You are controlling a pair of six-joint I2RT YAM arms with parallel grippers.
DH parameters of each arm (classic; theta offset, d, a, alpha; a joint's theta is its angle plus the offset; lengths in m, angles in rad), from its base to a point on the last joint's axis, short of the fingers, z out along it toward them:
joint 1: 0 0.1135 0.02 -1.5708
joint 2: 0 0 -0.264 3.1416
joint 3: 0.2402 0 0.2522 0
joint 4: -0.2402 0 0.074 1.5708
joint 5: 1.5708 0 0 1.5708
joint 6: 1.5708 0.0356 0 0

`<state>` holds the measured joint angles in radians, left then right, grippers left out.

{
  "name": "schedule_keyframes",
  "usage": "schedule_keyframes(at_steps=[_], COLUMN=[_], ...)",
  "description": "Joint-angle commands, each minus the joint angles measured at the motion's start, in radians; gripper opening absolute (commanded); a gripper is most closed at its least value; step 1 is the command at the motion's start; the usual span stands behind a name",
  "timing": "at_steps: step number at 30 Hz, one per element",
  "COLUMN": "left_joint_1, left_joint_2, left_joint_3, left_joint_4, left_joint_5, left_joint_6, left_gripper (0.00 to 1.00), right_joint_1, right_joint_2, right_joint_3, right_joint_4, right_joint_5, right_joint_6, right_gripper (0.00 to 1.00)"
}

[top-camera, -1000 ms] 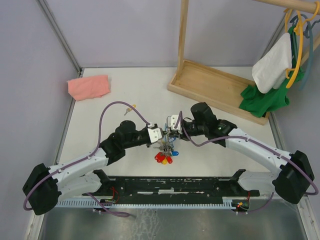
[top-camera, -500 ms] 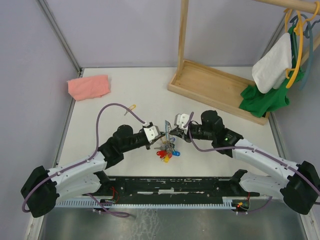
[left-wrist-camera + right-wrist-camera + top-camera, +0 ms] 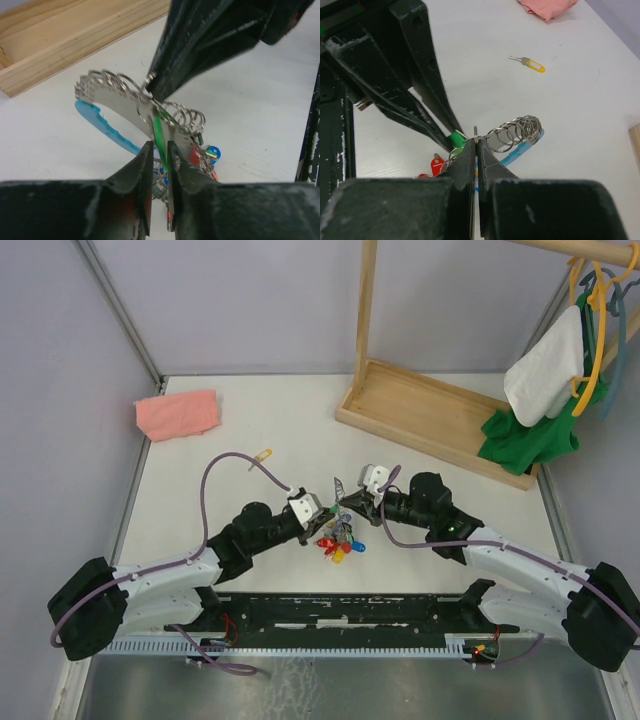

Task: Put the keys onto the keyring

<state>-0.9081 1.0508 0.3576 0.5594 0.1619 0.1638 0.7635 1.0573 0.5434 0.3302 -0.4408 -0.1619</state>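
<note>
The keyring bunch (image 3: 338, 540) hangs between both grippers over the middle of the table, with red, yellow and blue key heads below. My right gripper (image 3: 476, 142) is shut on the thin metal ring (image 3: 475, 133), beside the grey curved piece (image 3: 517, 132) and the light-blue tag (image 3: 522, 151). My left gripper (image 3: 159, 146) faces it with its jaws slightly open. The green-headed key (image 3: 160, 131) stands edge-on in the gap, against the curved piece (image 3: 117, 102), with a slit showing beside it. The yellow-headed key (image 3: 262, 454) lies alone on the table, far left of the bunch.
A pink cloth (image 3: 178, 412) lies at the far left of the table. A wooden rack base (image 3: 430, 420) with an upright post stands at the back right. White and green clothes (image 3: 545, 390) hang on hangers at the right edge.
Both grippers and the bunch have stayed about in place. The left jaws have parted slightly round the green key. The right jaws stayed shut.
</note>
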Motion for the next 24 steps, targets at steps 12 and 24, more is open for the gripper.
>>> schedule_keyframes(at_steps=[12, 24], left_joint_1=[-0.008, -0.008], left_joint_2=[-0.202, 0.023], left_joint_3=[-0.121, -0.080], left_joint_4=[0.127, 0.310], left_joint_5=[-0.097, -0.090], left_joint_6=[-0.220, -0.387], left_gripper=[0.54, 0.71], right_joint_1=[-0.010, 0.004], right_joint_2=[-0.032, -0.003], right_joint_3=[0.153, 0.163], right_joint_4=[-0.172, -0.142], right_joint_5=[-0.032, 0.022], right_joint_6=[-0.242, -0.188], right_gripper=[0.01, 0.01])
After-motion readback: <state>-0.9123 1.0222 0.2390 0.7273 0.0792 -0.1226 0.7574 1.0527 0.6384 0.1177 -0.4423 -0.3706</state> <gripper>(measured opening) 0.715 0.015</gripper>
